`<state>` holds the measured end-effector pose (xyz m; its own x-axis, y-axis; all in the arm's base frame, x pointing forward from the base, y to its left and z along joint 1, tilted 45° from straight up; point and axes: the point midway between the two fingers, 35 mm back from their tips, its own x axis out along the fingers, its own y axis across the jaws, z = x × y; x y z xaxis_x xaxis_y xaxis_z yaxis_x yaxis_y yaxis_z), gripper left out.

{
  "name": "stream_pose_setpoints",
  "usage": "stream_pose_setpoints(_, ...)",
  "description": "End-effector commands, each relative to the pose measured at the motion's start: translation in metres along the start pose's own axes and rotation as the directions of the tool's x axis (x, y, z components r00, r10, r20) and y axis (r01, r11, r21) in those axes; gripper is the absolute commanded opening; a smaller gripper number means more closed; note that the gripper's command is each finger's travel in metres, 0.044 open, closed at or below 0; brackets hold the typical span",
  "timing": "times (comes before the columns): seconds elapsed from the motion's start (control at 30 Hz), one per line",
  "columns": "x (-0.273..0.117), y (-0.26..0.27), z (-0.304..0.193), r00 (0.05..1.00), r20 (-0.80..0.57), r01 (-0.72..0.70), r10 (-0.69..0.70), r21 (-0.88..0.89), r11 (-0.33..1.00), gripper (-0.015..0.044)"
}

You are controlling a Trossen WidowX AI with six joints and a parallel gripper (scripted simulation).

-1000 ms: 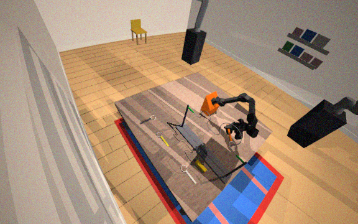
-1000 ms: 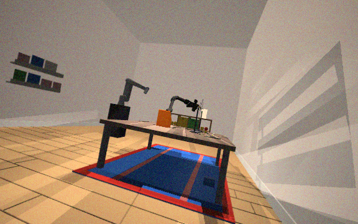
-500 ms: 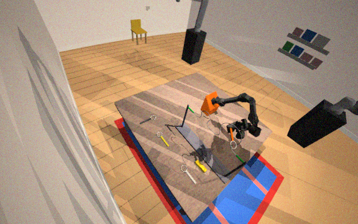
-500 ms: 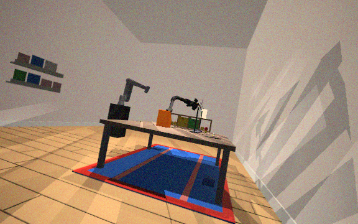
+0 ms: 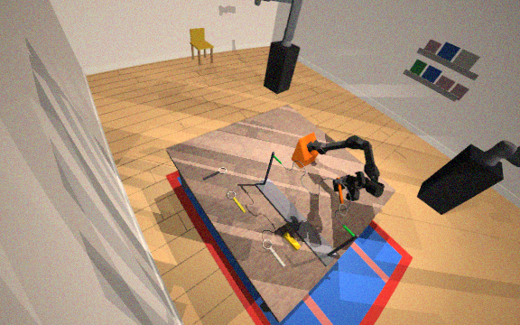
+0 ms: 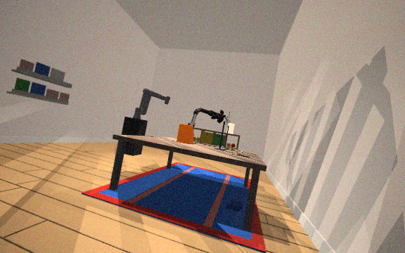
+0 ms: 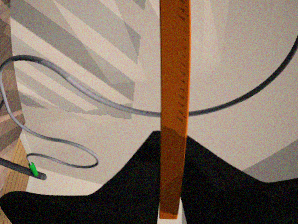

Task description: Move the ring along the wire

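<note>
My gripper point(image 5: 339, 184) point(image 7: 165, 137) is shut on the orange handle point(image 5: 341, 195) point(image 7: 174, 75), high over the table's right part in the top view. The pale ring point(image 5: 343, 209) hangs below the handle there, short of the near green part point(image 5: 349, 231). The ring is out of the wrist view, and whether it touches the wire is too small to tell. The grey wire point(image 7: 90, 93) passes behind the handle in the wrist view. The far green part point(image 5: 277, 160) point(image 7: 33, 169) is at the tall post point(image 5: 269, 169); the near post point(image 5: 344, 246) is by the table's edge.
On the table lie a yellow-handled ring point(image 5: 238, 204), a white-handled ring point(image 5: 277, 255), a dark-handled ring point(image 5: 212, 175) and a yellow block point(image 5: 292, 241). An orange block point(image 5: 304, 153) point(image 6: 185, 133) stands at my arm's base. Black pedestals point(image 5: 281, 68) point(image 5: 460, 181) with arms stand off the table.
</note>
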<state>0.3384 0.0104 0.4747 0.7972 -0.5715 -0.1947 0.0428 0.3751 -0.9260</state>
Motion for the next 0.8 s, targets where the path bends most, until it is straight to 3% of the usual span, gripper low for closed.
stream_pose_setpoints(0.0,0.0018,0.0004,0.0025,1.000,-0.001,-0.013,0.013,0.012,1.000,-0.0150)
stream_pose_setpoints(0.77,0.0017,0.0043,0.0032,0.988,0.033,-0.154,0.150,0.224,0.962,-0.0150)
